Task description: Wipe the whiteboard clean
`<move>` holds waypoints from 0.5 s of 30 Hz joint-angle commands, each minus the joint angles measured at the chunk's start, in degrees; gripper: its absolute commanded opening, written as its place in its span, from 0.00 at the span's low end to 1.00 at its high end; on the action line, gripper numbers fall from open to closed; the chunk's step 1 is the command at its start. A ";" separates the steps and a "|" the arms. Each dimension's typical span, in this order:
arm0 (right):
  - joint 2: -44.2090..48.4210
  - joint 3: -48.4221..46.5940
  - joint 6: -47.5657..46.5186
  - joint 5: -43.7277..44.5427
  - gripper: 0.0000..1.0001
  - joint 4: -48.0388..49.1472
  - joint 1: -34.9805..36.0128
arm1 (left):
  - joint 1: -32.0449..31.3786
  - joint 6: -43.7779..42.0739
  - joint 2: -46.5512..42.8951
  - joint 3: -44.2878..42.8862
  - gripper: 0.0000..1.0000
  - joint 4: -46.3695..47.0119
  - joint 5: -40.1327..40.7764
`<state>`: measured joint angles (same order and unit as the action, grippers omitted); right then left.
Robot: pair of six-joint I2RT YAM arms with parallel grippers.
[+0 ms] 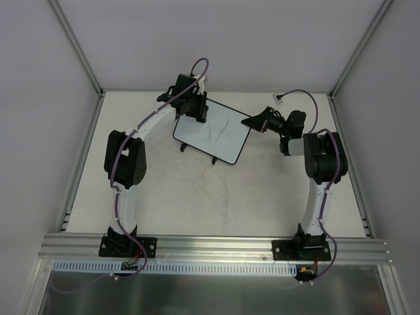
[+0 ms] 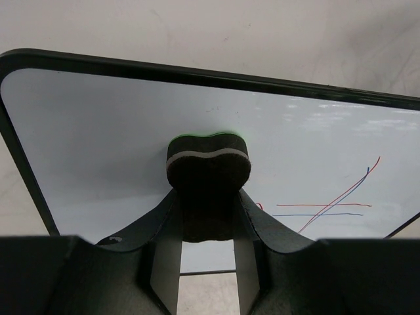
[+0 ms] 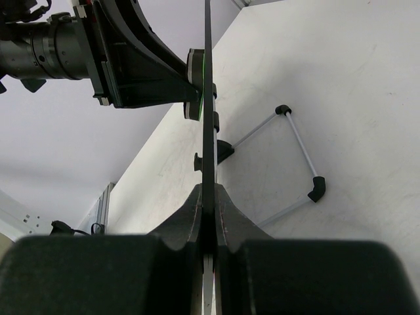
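The whiteboard (image 1: 197, 136) stands tilted on its black feet at the back middle of the table, with thin crossing pen lines (image 1: 218, 131) on its face. My left gripper (image 1: 190, 105) is at its far left corner, shut on a dark felt eraser (image 2: 209, 167) with a green back. The eraser presses on the white face (image 2: 98, 131), left of the red and blue lines (image 2: 328, 205). My right gripper (image 1: 254, 123) is shut on the board's right edge. In the right wrist view the board (image 3: 208, 131) shows edge-on between the fingers (image 3: 226, 216).
The board's wire stand with black feet (image 3: 317, 188) rests on the table (image 1: 197, 197) behind the board. Grey enclosure walls stand on three sides. An aluminium rail (image 1: 210, 246) carrying both arm bases runs along the near edge.
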<state>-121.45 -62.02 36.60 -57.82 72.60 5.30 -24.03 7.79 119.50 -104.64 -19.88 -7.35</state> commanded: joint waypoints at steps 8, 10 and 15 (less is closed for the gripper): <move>5.78 0.06 -4.08 -0.27 0.00 5.01 0.94 | -1.80 -1.55 -0.23 1.89 0.00 -1.39 1.11; 5.70 -0.03 -3.99 -0.36 0.00 5.01 1.03 | -2.24 -1.20 -1.37 4.52 0.00 -1.39 2.16; 5.70 -0.21 -4.08 -0.36 0.00 5.01 0.94 | -2.95 0.20 -3.57 10.32 0.00 -1.39 4.10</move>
<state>-120.46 -61.36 35.70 -57.45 71.07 5.45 -26.02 6.98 117.30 -97.89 -18.83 -4.97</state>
